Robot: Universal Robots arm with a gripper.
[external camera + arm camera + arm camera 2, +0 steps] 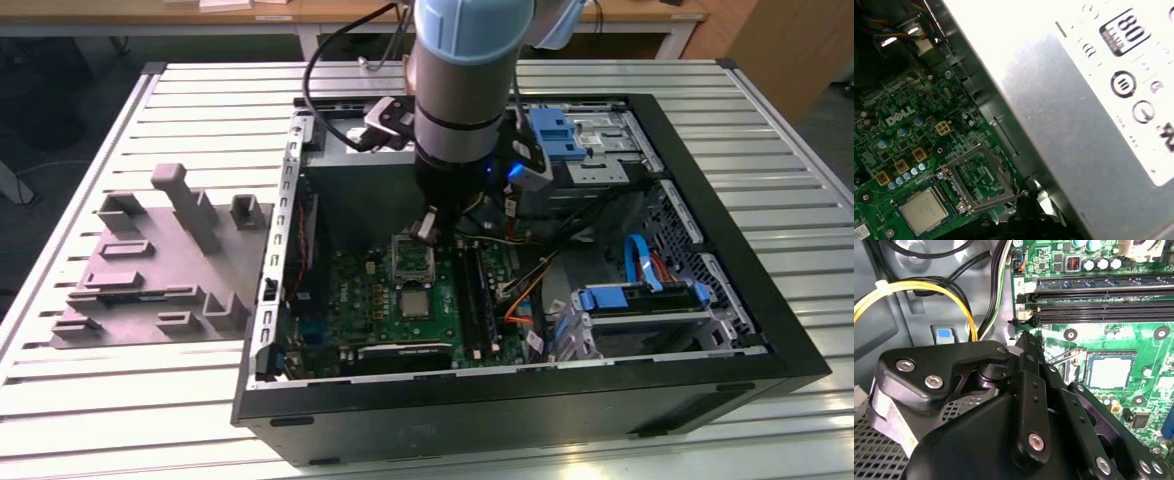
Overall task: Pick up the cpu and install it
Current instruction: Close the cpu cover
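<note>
The fingers of the gripper [1026,340] appear drawn together into a narrow tip, and nothing is seen held between them. The tip is poised low inside the open computer case [534,400], just beside the raised socket load plate [979,180].

The cpu [1109,371] is found already lying flat in the motherboard socket, metal top upward, apart from the tip. In the exterior view it sits slightly left of centre and just below the load plate. Because the plate is hinged up and the wire lever [1061,357] is lifted off the board, the chip is judged to be seated but not yet clamped. The closed tip is judged suited to pressing the plate or lever rather than to gripping.

Beside the socket, the memory slots [1104,290] are laid in parallel on the green motherboard [904,100]. A white label [1134,60] carrying printed marks is fixed to the grey power supply [1079,150]. White lettering is also printed on the board. The grey moulded tray [147,270] rests on the slatted table [134,420] at the exterior view's left, outside the case.
</note>
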